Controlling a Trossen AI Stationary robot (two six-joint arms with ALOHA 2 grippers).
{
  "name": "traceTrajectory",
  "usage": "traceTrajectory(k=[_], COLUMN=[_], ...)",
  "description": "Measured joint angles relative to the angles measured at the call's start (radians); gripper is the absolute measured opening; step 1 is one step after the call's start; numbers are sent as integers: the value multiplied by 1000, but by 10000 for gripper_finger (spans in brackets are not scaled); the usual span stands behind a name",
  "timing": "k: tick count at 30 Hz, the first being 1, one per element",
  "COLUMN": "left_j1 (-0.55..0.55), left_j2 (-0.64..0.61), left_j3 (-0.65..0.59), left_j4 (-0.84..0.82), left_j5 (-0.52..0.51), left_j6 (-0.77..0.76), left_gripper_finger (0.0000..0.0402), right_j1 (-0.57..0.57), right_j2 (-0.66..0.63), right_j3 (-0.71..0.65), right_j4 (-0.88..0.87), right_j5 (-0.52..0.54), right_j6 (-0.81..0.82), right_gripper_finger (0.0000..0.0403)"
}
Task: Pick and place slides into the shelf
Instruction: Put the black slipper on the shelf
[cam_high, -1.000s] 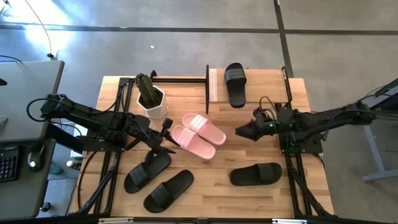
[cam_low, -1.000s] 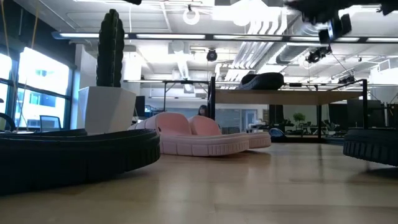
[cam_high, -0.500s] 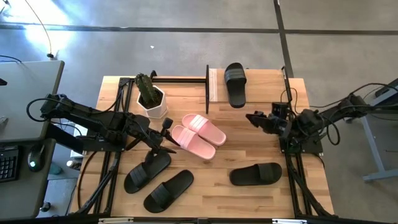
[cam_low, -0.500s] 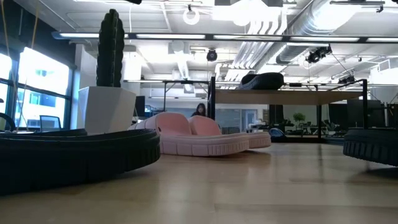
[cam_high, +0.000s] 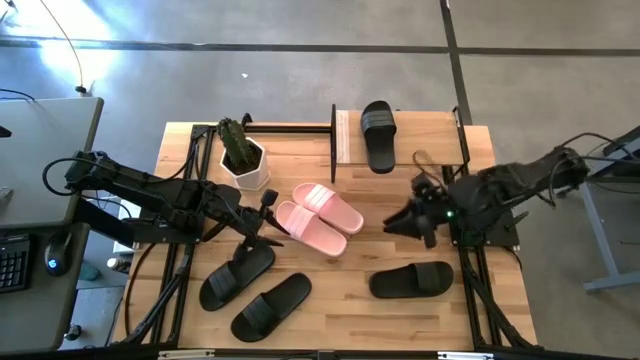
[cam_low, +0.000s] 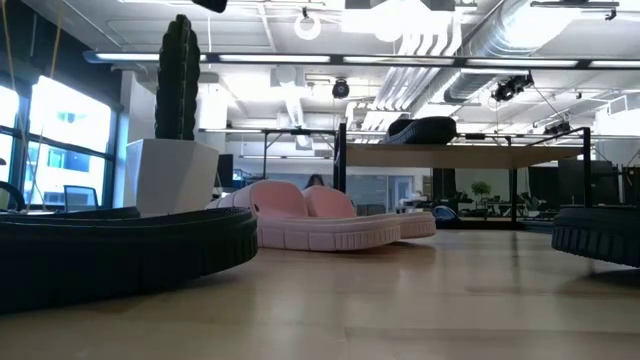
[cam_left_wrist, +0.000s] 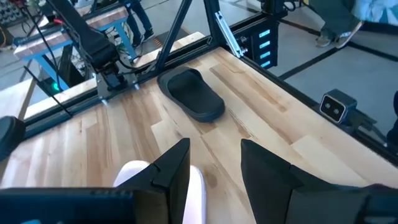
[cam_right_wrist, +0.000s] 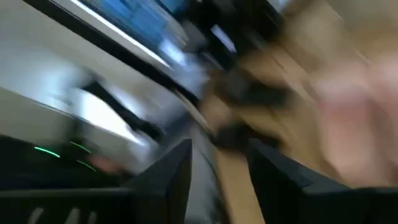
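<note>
Black slides: two at the near left (cam_high: 255, 290), one near right (cam_high: 411, 279). Pink pair (cam_high: 318, 218) mid-table. Left gripper (cam_high: 268, 225) beside the pink pair, jaws parted, empty. Right gripper (cam_high: 395, 224) above the near-right slide, parted, holding nothing. Far back, shelf (cam_high: 400, 128) with one black slide (cam_high: 378, 135) on top.

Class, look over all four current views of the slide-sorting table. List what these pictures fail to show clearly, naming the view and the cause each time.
- Right wrist view: everything past the right gripper is smeared by motion; no object can be named.
- Low view: the black rubber slide on the wooden-topped shelf shows only side-on; both grippers are out of frame.
- Left wrist view: the two pink striped slides are mostly hidden behind the left gripper.
- High view: the shelf's lower tier is covered by its top board.
</note>
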Motion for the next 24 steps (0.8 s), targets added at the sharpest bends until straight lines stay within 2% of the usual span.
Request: traceTrajectory(k=[4, 7, 10, 15, 17, 24], left_j1=[0, 0, 0, 0, 0, 0], left_j2=[0, 0, 0, 0, 0, 0], left_j3=[0, 0, 0, 0, 0, 0], left_j4=[0, 0, -1, 0, -1, -1], left_j5=[5, 24, 26, 26, 26, 31], left_j6=[-28, -25, -17, -14, -10, 28], left_gripper_finger=[129, 129, 129, 129, 129, 129], right_j1=[65, 110, 147, 160, 159, 153], right_j2=[168, 306, 445, 629, 686, 844], right_j3=[277, 429, 545, 618, 624, 588], right_j4=[-506, -749, -922, -936, -926, -930], right_j5=[54, 60, 38, -16, -57, -326], right_j6=[215, 404, 587, 768, 792, 921], right_gripper_finger=[137, 136, 136, 136, 136, 136])
